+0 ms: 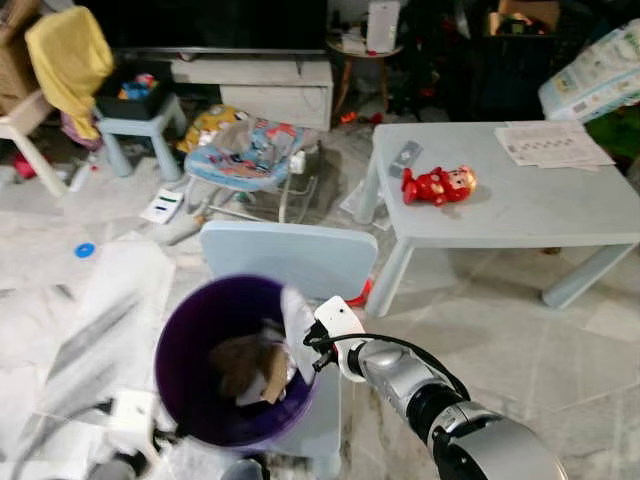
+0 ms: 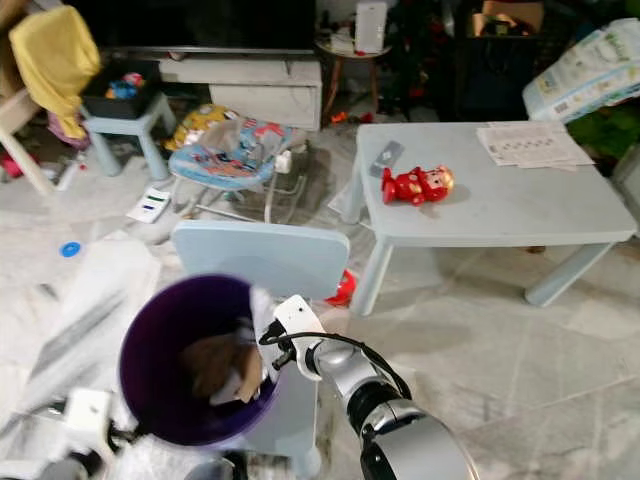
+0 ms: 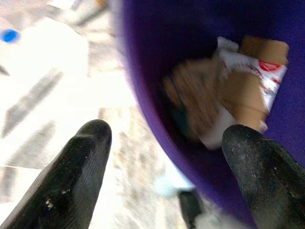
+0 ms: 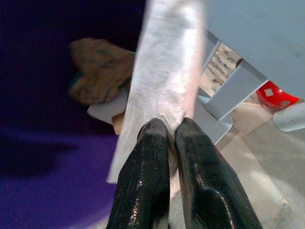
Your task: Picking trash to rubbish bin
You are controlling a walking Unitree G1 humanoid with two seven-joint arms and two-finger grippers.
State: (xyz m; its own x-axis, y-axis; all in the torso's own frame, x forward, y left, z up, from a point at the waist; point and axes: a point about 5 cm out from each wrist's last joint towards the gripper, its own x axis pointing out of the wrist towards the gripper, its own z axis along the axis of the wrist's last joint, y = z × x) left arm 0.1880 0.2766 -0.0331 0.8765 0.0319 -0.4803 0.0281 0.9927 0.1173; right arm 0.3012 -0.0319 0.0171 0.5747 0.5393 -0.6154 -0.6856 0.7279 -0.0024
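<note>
A purple bin [image 1: 185, 345] stands close below me, in front of a light blue chair [image 1: 290, 255]. Brown paper and a red-and-white wrapper [image 3: 248, 71] lie inside it. At the bin's right rim my right gripper [image 4: 171, 131] is shut on a long white strip of wrapper [image 4: 167, 71], which hangs over the bin's edge [image 1: 295, 320]. My left gripper [image 3: 167, 129] is at the bin's near left side. Its fingers [image 3: 81, 171] are spread, one outside the purple wall and one over the inside.
A pale blue low table [image 1: 540, 215] at the right carries a red toy [image 1: 438, 185] and a paper sheet [image 1: 552, 143]. A baby bouncer [image 1: 250, 150] stands behind the chair. Clear plastic [image 1: 110, 300] and a blue cap [image 1: 85, 250] lie on the floor at the left.
</note>
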